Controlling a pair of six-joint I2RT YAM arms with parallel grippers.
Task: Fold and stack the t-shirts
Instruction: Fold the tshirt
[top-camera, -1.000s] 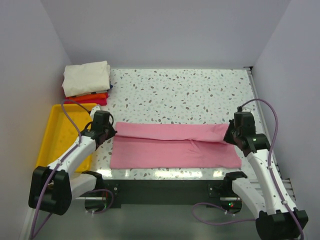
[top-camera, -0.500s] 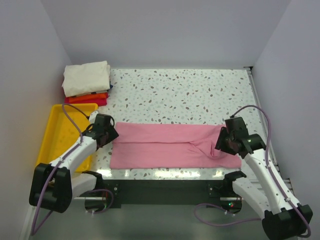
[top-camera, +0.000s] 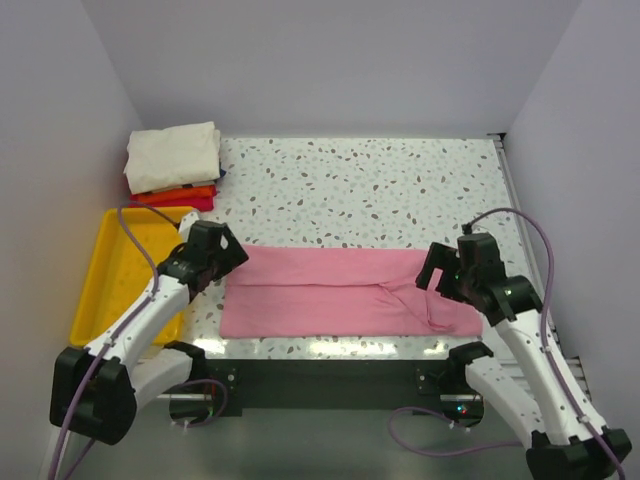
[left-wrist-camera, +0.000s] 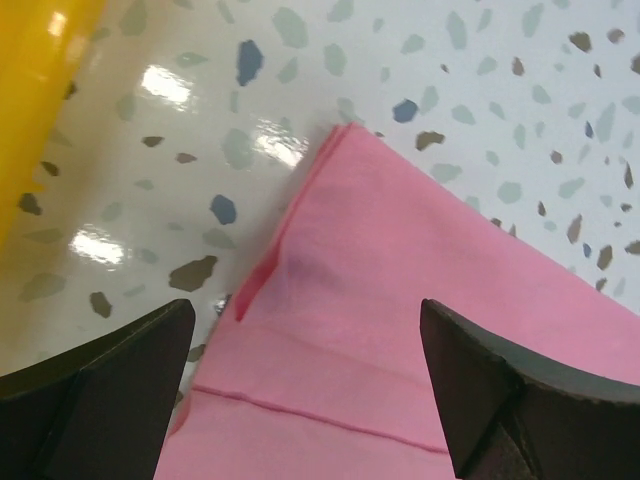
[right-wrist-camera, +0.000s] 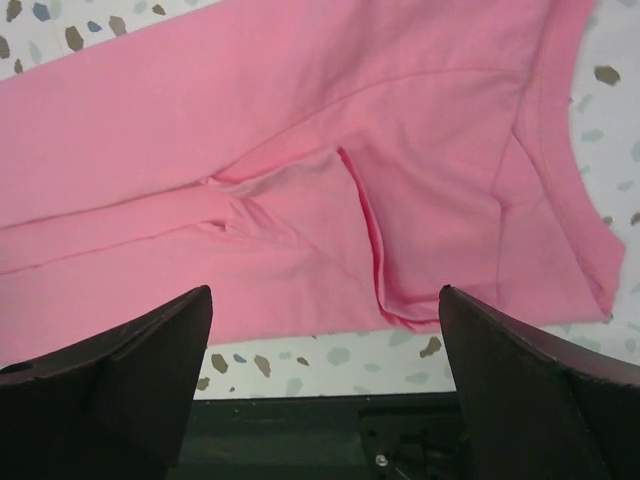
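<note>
the pink t-shirt (top-camera: 340, 290) lies as a long band along the near edge of the worktop (top-camera: 380, 190). the left gripper (left-wrist-camera: 305, 325) hangs wide open and empty over its left end, the right gripper (right-wrist-camera: 325, 300) likewise over its right.

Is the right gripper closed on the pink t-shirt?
No. The right wrist view shows the right gripper open, its fingers wide apart over the pink t-shirt and pinching no cloth.

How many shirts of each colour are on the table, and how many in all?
Pink shirt: 1, spread flat
Cream shirt: 1, top of stack
Orange shirt: 1, in stack
Red shirt: 1, in stack
Dark blue shirt: 1, in stack
Total: 5
</note>
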